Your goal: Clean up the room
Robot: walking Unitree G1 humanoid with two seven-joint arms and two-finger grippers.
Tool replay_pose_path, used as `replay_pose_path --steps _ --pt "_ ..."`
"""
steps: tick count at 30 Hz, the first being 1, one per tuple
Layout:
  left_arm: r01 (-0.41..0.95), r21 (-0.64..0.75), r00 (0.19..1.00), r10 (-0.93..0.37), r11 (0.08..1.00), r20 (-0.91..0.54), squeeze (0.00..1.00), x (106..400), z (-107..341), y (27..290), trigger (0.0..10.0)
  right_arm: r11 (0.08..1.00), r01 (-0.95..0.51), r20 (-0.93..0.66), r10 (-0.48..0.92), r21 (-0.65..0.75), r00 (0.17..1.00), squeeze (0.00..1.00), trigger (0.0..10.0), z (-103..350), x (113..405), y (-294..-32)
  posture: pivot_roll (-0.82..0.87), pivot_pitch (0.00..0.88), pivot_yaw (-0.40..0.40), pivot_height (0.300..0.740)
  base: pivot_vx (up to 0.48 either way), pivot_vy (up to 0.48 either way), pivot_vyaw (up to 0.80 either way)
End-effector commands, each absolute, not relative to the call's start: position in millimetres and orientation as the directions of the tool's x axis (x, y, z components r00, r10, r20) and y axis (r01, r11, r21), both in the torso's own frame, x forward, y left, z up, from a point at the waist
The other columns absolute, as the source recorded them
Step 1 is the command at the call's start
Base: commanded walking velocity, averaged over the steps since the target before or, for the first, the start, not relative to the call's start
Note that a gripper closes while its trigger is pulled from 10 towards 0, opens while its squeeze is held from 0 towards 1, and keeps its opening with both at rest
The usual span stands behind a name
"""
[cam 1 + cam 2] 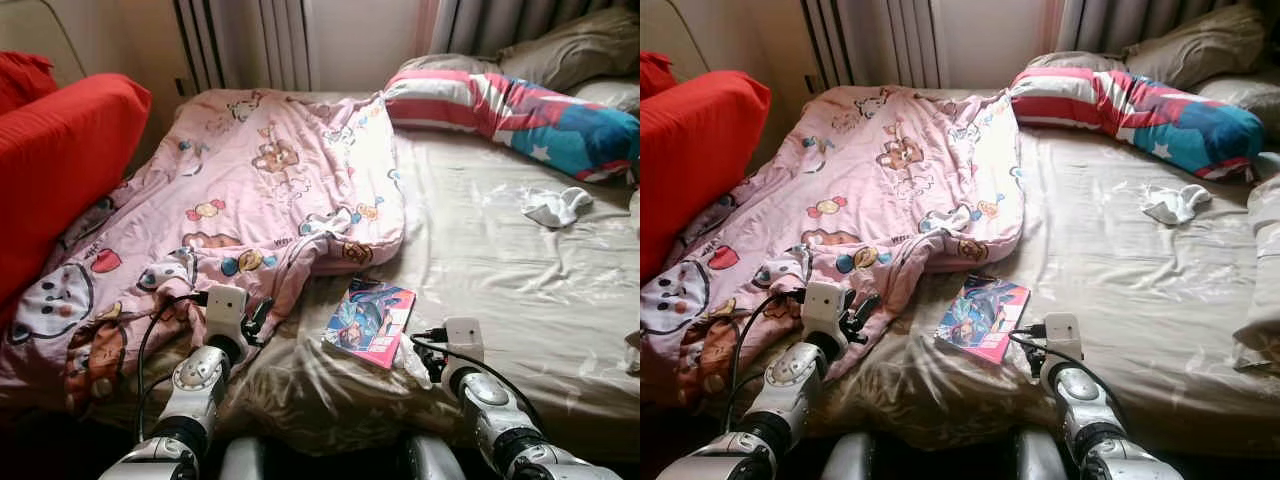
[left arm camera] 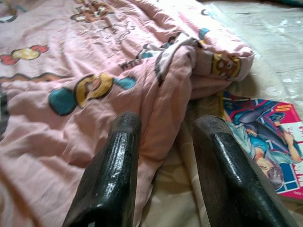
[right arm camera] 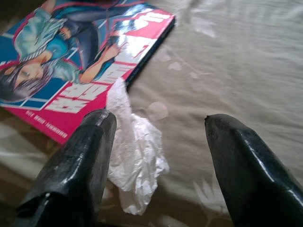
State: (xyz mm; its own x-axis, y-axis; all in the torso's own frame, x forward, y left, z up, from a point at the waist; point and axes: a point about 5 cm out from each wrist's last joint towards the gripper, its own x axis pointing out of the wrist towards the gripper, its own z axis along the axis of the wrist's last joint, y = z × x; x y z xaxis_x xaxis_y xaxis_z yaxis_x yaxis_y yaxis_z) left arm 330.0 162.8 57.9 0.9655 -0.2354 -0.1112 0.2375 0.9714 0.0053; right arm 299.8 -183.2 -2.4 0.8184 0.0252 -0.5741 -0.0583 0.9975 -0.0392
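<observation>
A comic book (image 1: 370, 322) lies flat on the bed (image 1: 500, 270), just beside the folded edge of the pink blanket (image 1: 250, 190). Its long axis runs from the near edge of the bed toward the pillows (image 1: 520, 110), slightly tilted. A crumpled white wrapper (image 3: 135, 156) touches its near corner. The right gripper (image 3: 158, 132) is over the wrapper, fingers wide apart. The left gripper (image 2: 165, 142) has its fingers apart at the blanket's edge.
</observation>
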Motion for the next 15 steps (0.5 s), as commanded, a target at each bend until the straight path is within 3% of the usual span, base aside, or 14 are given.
replay_pose_path --steps 1,15 --pt "0.251 0.009 0.965 -0.25 0.968 -0.077 0.0 337 69 160 10.0 0.995 -0.088 -0.573 0.048 -0.042 0.818 0.0 10.0 0 303 -177 0.03 0.106 0.041 0.58 0.0 0.0 0.0" --pt "0.278 -0.019 0.959 -0.276 0.96 0.062 0.0 343 92 144 10.0 0.986 -0.161 -0.488 0.118 -0.048 0.865 0.0 10.0 11 312 -167 0.06 0.185 0.013 0.58 0.0 0.0 0.0"
